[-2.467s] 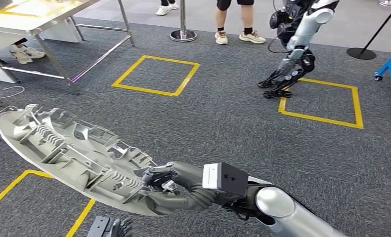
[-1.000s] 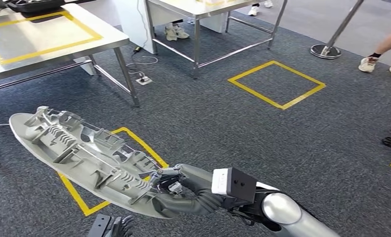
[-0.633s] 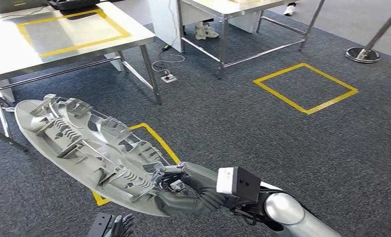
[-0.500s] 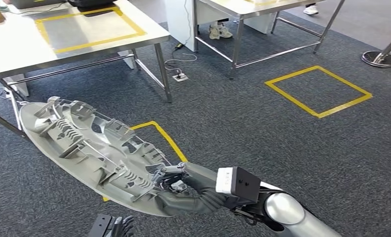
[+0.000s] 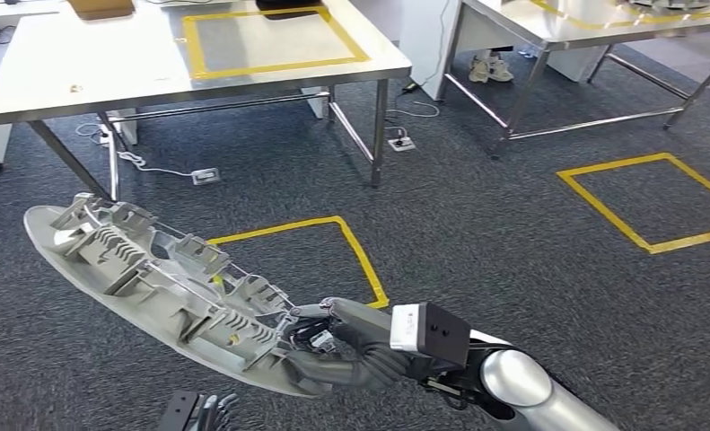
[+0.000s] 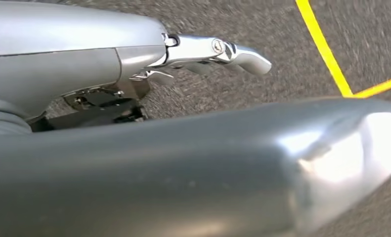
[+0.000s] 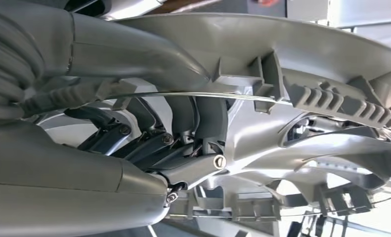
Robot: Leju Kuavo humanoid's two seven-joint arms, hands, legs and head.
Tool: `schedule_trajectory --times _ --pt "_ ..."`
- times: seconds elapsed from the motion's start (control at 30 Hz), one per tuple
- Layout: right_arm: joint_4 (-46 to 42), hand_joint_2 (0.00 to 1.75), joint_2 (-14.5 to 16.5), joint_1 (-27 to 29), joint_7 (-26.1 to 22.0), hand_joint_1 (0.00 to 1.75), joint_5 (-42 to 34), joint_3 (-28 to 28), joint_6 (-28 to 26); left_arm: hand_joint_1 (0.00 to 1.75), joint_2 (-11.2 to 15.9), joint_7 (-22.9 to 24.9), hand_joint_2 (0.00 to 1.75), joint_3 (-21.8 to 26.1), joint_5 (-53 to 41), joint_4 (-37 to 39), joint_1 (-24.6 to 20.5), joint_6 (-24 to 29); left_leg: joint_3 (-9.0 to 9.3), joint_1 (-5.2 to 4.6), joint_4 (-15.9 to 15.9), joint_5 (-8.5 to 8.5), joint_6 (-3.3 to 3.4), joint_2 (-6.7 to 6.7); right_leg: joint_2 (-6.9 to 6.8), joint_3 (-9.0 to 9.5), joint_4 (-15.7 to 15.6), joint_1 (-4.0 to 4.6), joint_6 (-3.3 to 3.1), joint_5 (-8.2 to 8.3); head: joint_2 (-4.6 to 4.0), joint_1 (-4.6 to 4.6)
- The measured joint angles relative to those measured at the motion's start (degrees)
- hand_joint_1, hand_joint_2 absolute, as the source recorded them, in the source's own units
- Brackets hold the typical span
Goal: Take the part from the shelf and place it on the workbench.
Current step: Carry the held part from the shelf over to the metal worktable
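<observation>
Right hand (image 5: 333,346) around one part (image 5: 144,274)

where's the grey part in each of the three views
Head view: grey part lower left, held by the right hand.
Left wrist view: grey part not seen; the left thumb spans the lower half.
Right wrist view: ribbed inside, fingers gripping it.
Shared landmark: yellow floor tape.

Left hand (image 5: 198,413) is cut off by the head view's lower edge, just below the part (image 5: 153,287), so its finger pose cannot be told. Right hand (image 5: 333,346) has fingertips hidden among that part's ribs.
</observation>
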Motion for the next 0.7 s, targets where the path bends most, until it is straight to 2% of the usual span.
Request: schedule_trajectory --times 0.07,0.1,0.13,0.17,0.2,0.27,0.3,0.33,0.37,0.4,0.43,0.47,0.5,0.57,0.6,0.63,0.7 --pt "0.28 1.75 0.01 0.00 -0.05 1.75 -0.32 0.11 0.21 0.00 0.00 -0.36 0.00 0.13 0.62 0.04 0.18 0.16 -0.24 -0.05 0.08 0.19 -0.52 -1.36 2.44 3.07 -6.86 -0.16 -0.27 2.56 0.01 0.01" --pt "0.44 1.75 0.04 0.00 -0.09 1.75 -0.46 0.19 0.31 0.00 0.01 -0.50 0.00 0.25 0.85 0.07 0.30 0.30 -0.44 -0.02 0.03 0.33 -0.89 -1.92 3.20 3.65 -8.33 -0.13 -0.43 2.82 0.01 0.02" --pt "0.62 1.75 0.13 -0.01 -0.11 1.75 -0.56 0.28 0.38 0.00 0.03 -0.60 0.00 0.38 1.05 0.14 0.46 0.44 -0.61 0.03 -0.13 0.51 -1.35 -2.45 3.20 3.70 -8.59 0.02 -0.64 2.70 0.01 0.03" --pt "0.78 1.75 0.28 -0.02 -0.11 1.75 -0.62 0.37 0.41 0.00 0.05 -0.67 0.00 0.50 1.19 0.24 0.69 0.60 -0.79 0.13 -0.33 0.67 -1.82 -3.03 2.53 3.70 -8.75 0.03 -1.03 2.89 0.01 0.04" --pt "0.97 1.75 0.48 -0.04 -0.09 1.75 -0.65 0.44 0.42 0.00 0.08 -0.74 0.00 0.61 1.33 0.36 0.96 0.76 -0.92 0.18 -0.26 0.64 -2.19 -2.77 1.88 3.79 -8.97 0.03 -1.45 3.06 0.00 0.04" --pt "1.25 1.75 0.93 -0.05 -0.08 1.75 -0.68 0.54 0.42 0.00 0.16 -1.03 0.00 0.75 1.51 0.52 1.33 0.98 -2.19 0.04 2.17 -1.06 -2.77 0.12 0.35 3.99 -9.48 -0.09 -2.32 3.35 0.01 -0.18" --pt "1.38 1.75 1.08 -0.05 -0.10 1.75 -0.70 0.56 0.41 0.00 0.23 -1.25 0.00 0.84 1.57 0.56 1.41 1.02 -3.51 -0.01 5.08 -2.79 -2.94 2.14 -0.48 4.03 -9.59 0.00 -2.60 3.38 0.01 -0.28" --pt "1.52 1.75 1.21 -0.03 -0.14 1.75 -0.71 0.57 0.42 0.00 0.29 -1.49 0.00 0.92 1.64 0.58 1.43 1.01 -5.30 -0.03 8.86 -4.81 -3.16 3.50 -1.36 4.02 -9.60 0.10 -2.79 3.34 0.01 -0.39" --pt "1.70 1.75 1.30 -0.01 -0.15 1.75 -0.71 0.59 0.43 0.00 0.36 -1.69 0.00 0.98 1.71 0.63 1.48 0.99 -6.94 0.03 12.47 -6.39 -3.35 4.10 -2.29 4.01 -9.59 0.19 -2.87 3.30 0.01 -0.40" --pt "1.93 1.75 1.37 0.00 -0.15 1.75 -0.70 0.61 0.43 0.00 0.42 -1.88 0.00 1.03 1.79 0.70 1.57 0.97 -7.90 0.09 14.79 -7.06 -3.50 4.36 -3.20 4.02 -9.57 0.22 -2.90 3.25 0.01 -0.41" --pt "2.15 1.75 1.45 0.00 -0.14 1.75 -0.70 0.62 0.44 0.00 0.46 -2.05 0.00 1.06 1.86 0.79 1.67 0.96 -7.86 0.16 15.13 -6.71 -3.62 4.54 -4.07 4.02 -9.53 0.23 -2.87 3.19 0.01 -0.41" --pt "2.35 1.75 1.52 -0.02 -0.13 1.75 -0.70 0.64 0.45 0.00 0.54 -2.23 0.00 1.10 1.91 0.88 1.75 0.96 -6.63 0.23 13.15 -5.40 -3.69 4.85 -4.83 4.03 -9.46 0.22 -2.78 3.12 0.01 -0.41" --pt "2.53 1.75 1.61 -0.06 -0.13 1.75 -0.70 0.66 0.48 0.00 0.62 -2.41 0.00 1.17 1.98 0.96 1.79 0.96 -4.50 0.29 9.52 -3.63 -3.71 5.53 -5.53 4.05 -9.30 0.21 -2.61 2.98 0.02 -0.41" --pt "2.77 1.75 1.81 -0.29 -0.19 1.75 -0.59 0.73 0.47 0.00 0.71 -2.76 0.00 1.38 2.17 1.04 1.65 0.96 -0.79 0.12 2.81 -1.51 -3.11 7.64 -6.68 4.01 -8.80 0.51 -2.02 2.55 0.01 -0.39" --pt "2.87 1.75 1.90 -0.50 -0.33 1.75 -0.32 0.80 0.36 0.00 0.73 -2.96 0.00 1.47 2.29 1.07 1.57 0.96 0.07 0.01 1.09 -1.18 -2.62 8.21 -7.14 4.02 -8.62 0.67 -1.70 2.37 0.01 -0.34" --pt "2.96 1.75 1.96 -0.73 -0.55 1.75 0.07 0.89 0.18 0.00 0.74 -3.17 0.00 1.54 2.39 1.10 1.52 0.96 0.14 -0.15 0.64 -1.31 -2.06 8.25 -7.58 4.06 -8.56 0.82 -1.38 2.28 0.01 -0.29" --pt "3.09 1.75 2.09 -1.13 -0.99 1.75 0.89 1.09 -0.30 0.00 0.83 -3.49 0.00 1.60 2.51 1.22 1.55 0.96 -0.03 -0.13 0.54 -1.07 -1.20 7.03 -8.00 4.27 -8.58 0.68 -0.72 2.13 0.01 -0.22"
